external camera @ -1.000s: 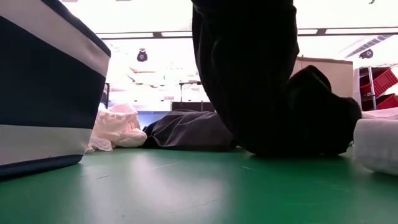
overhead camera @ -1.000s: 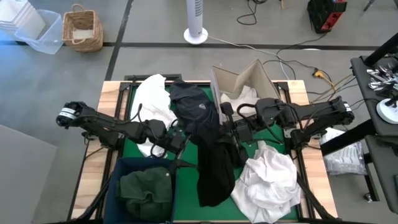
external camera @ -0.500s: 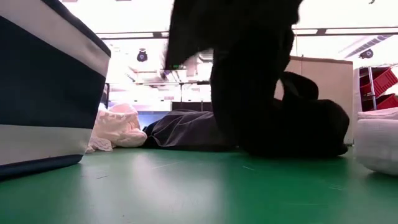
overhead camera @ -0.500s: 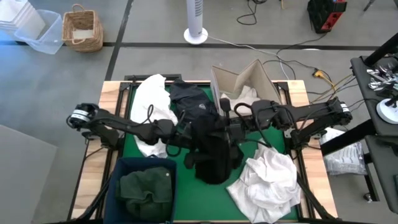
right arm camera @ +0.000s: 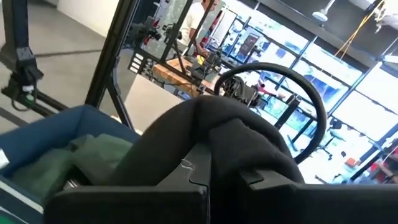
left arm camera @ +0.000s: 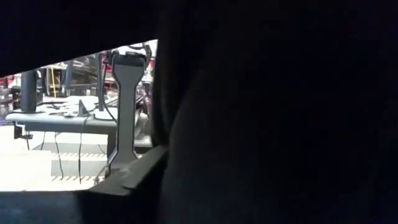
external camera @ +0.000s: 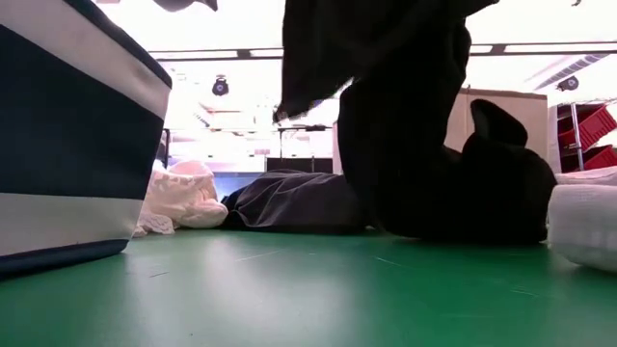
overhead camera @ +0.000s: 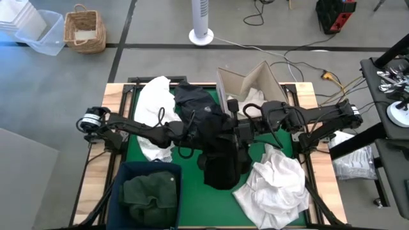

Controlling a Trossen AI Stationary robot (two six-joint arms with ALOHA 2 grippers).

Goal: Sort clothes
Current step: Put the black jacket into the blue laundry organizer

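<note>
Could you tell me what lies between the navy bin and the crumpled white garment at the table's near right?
In the high view, between the navy bin and the white garment, the black garment hangs down to the green mat, bare nearer the front edge.

Looks like a robotics lab or workshop: grey concrete floor, loose cables, red parts bins, equipment racks beyond.

A green-topped table carries white clothes, a black garment, a navy bin and a cardboard box.
</note>
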